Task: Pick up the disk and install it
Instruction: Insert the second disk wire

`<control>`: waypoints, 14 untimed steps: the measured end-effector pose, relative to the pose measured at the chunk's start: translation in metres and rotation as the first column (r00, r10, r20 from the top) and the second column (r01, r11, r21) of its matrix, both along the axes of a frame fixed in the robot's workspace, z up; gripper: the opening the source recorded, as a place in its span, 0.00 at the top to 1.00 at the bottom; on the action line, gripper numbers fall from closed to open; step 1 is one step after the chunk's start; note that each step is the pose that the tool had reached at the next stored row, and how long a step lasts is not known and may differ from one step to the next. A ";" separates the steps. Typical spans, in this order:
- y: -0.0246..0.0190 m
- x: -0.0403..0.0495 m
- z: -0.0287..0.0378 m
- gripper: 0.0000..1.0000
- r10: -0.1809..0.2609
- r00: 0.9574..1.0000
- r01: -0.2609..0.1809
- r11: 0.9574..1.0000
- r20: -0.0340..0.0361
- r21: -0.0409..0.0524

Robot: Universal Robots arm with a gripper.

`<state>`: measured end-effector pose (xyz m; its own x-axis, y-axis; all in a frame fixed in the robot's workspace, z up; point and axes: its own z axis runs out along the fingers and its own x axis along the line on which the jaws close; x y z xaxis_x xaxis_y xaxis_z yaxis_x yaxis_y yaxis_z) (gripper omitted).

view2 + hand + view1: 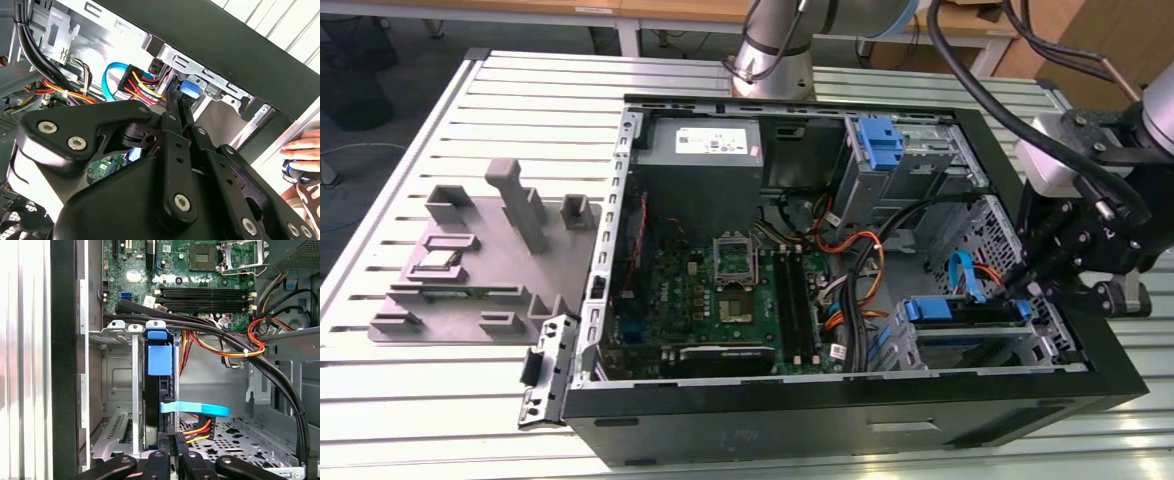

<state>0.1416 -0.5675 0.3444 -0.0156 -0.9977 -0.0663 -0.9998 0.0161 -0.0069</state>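
Note:
The disk [159, 360] stands on edge in the metal drive bay [117, 380] at the open computer case's corner, its blue carrier frame facing out. In the exterior view the disk [967, 312] lies in the cage at that view's lower right. My gripper [1025, 292] is at the disk's outer end, beside the case wall. Its fingers [165, 450] are drawn close together on the disk's thin edge, gripper [171, 440] shut on it. In the second wrist view the gripper [176, 97] reaches the blue carrier [192, 87]. The disk's label is hidden.
A blue data cable [195, 409] and red-yellow power wires [197, 429] hang by the disk. A bare blue bracket [881, 140] sits in the upper bay, beside the grey power supply [700, 140]. A grey parts fixture [480, 260] stands on the table. A person's hand [300, 150] rests outside the case.

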 end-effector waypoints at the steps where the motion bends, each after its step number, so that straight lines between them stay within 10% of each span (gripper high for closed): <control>1: -0.0006 0.0000 -0.0002 0.84 0.000 1.000 0.000 1.000 0.000 0.000; 14: -0.0049 0.0000 -0.0043 0.84 0.000 1.000 0.000 1.000 0.000 -0.001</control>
<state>0.1416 -0.5724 0.3401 -0.0156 -0.9977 -0.0657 -0.9998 0.0161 -0.0069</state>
